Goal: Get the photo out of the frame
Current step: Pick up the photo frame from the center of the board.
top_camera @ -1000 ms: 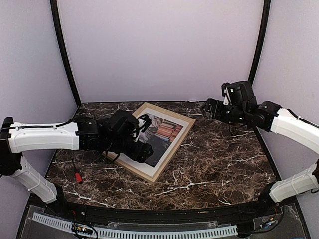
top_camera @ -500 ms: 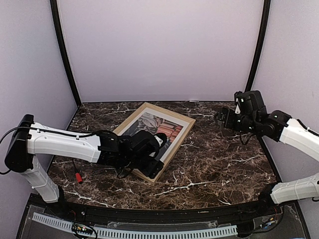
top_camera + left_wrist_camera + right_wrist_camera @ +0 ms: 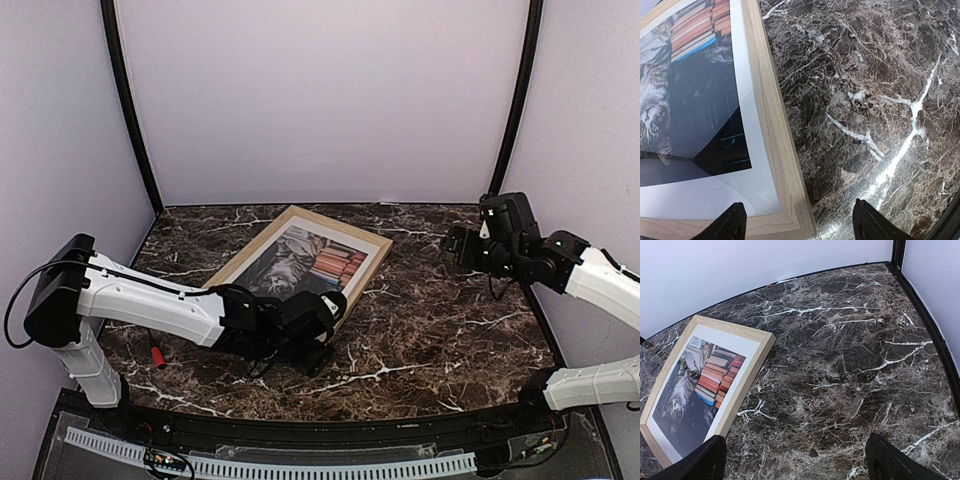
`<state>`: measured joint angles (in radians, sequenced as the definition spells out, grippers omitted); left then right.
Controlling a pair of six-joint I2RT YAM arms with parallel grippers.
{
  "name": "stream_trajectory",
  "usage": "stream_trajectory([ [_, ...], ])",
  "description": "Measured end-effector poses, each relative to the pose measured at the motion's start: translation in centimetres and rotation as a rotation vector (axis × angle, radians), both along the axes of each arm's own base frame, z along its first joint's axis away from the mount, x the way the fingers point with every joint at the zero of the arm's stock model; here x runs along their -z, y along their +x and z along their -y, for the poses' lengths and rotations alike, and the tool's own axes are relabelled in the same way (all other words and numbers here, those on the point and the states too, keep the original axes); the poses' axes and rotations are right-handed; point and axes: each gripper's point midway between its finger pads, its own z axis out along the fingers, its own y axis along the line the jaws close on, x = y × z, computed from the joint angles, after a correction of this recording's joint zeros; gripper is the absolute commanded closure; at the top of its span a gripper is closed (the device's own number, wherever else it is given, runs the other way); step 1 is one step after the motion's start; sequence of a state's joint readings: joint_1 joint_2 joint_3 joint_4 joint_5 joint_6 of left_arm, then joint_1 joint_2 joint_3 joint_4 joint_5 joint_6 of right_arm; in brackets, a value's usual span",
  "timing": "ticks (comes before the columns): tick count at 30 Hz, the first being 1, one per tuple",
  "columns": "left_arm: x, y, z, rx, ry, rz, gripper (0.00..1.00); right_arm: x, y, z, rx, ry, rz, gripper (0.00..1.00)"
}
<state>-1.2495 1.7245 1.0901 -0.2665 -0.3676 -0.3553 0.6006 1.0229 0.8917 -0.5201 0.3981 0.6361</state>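
Left gripper [image 3: 322,335] spread wide over the near corner of the frame [image 3: 371,270]; photo [image 3: 300,265] inside it.
In the left wrist view, one finger hangs over the frame's bottom rail and the other over bare dark marble surface [image 3: 440,330], nothing clasped between them. The frame lies flat and at an angle on the surface. The photo, a grey tabby beside stacked red-orange books, sits in it within a white border. Farther back on the right, the right gripper [image 3: 452,248] hovers above the surface, jaws apart and holding nothing, well clear of the frame.
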Motion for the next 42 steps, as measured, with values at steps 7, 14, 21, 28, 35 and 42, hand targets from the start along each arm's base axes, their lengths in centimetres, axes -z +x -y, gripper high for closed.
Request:
stream_trajectory([
  [7,1.9,0.4,0.0,-0.035,0.057,0.013,0.34,0.1,0.0,0.0,0.001,-0.001,-0.002,0.01],
  [14,2.4,1.1,-0.2,-0.125,0.09,0.063,0.45,1.0,-0.4,0.3,0.002,-0.014,-0.019,0.01],
  [21,3.5,1.2,0.8,-0.171,0.154,0.1,0.5,0.8,-0.5,0.4,0.004,-0.013,-0.012,0.01],
  [28,4.8,1.2,0.1,-0.216,0.22,0.098,0.57,0.9,-0.5,0.5,0.005,-0.015,-0.015,0.01],
  [35,5.3,1.0,-0.1,-0.244,0.239,0.078,0.66,1.4,-0.4,0.4,0.002,-0.023,-0.032,0.01],
  [42,5.4,0.9,-0.1,-0.25,0.234,0.068,0.8,1.4,-0.5,0.3,0.002,-0.018,-0.035,0.01],
])
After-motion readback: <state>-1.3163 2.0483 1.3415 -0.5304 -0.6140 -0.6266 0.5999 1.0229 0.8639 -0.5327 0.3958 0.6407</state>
